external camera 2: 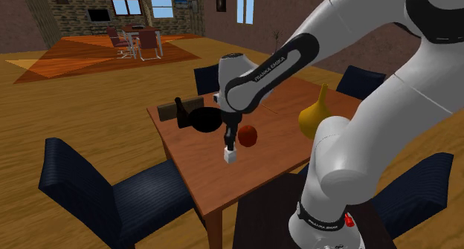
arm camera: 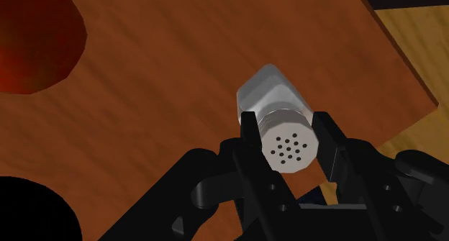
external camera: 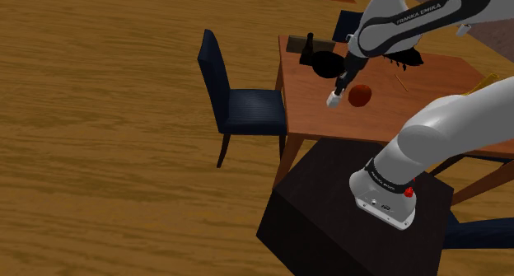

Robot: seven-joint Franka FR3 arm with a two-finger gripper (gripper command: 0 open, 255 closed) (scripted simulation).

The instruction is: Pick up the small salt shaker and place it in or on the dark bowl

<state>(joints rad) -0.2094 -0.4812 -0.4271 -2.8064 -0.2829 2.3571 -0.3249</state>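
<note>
Over wooden table (external camera: pixel 309 118), tool (arm camera: pixel 286 126) clamped on salt shaker (arm camera: pixel 275 97), both sides gripped; dark bowl (external camera: pixel 328 66) near.

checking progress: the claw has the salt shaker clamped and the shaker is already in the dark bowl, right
No. The claw does clamp the salt shaker, but it isn't in the dark bowl: the second exterior view shows it over bare table beside a red ball.

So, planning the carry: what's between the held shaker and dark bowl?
Bare table from shaker to bowl in the shoulder view; red round object sits aside.
</note>
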